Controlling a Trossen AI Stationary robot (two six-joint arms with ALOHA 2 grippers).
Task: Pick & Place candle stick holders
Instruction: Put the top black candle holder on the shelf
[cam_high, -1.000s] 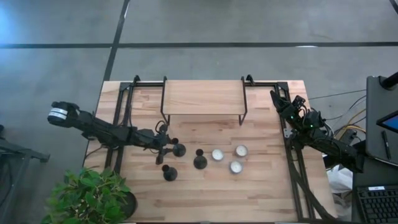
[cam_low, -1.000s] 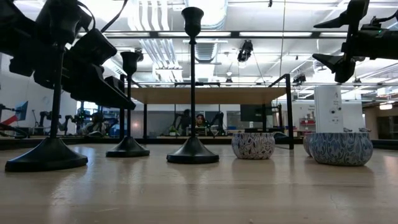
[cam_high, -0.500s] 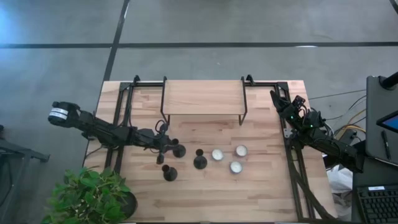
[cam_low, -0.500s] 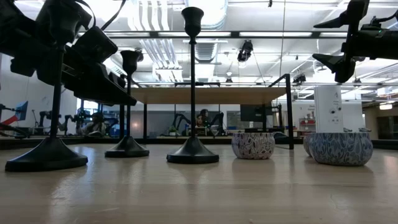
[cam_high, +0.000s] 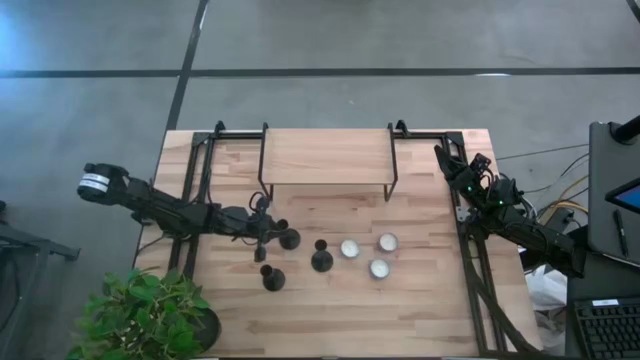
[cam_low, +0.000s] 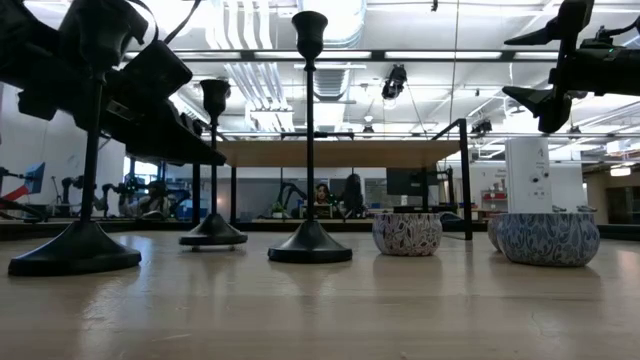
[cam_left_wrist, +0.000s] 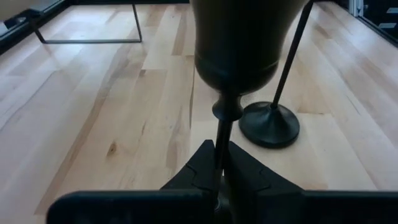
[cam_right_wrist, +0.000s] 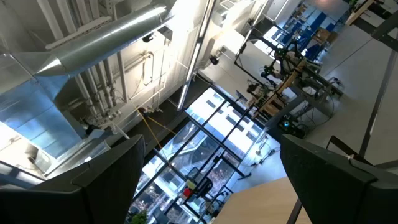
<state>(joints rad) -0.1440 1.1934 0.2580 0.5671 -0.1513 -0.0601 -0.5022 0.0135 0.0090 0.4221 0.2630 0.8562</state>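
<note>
Three black candle stick holders stand left of the table's middle. My left gripper (cam_high: 268, 236) is shut on the far-left one (cam_high: 288, 239), whose cup (cam_left_wrist: 239, 43) fills the left wrist view. It stands upright in the low view (cam_low: 212, 232). The second holder (cam_high: 272, 278) rests on its round base nearer the front. The third (cam_high: 321, 260) rests on its base toward the middle and also shows in the left wrist view (cam_left_wrist: 269, 124). My right gripper (cam_high: 445, 160) is open and empty, raised at the table's far right (cam_low: 532, 62). My left gripper pinches the holder's thin stem (cam_left_wrist: 219, 146) between its two fingers, below the cup and its small knob. The fingers come about level from the table's left and lie across the stem. The holder stays upright; whether its base (cam_low: 212, 238) is clear of the table I cannot tell.
Three patterned tealight cups (cam_high: 349, 248) (cam_high: 387, 242) (cam_high: 378, 268) sit right of the holders. A wooden shelf on black legs (cam_high: 325, 157) stands at the far middle. A potted plant (cam_high: 150, 315) is at the near left corner. Bare wood lies along the front.
My left gripper has moved a little toward the table's right with the held holder. In the low view the holder has shifted right and slightly up and has stayed upright. The other two holders have kept still.
</note>
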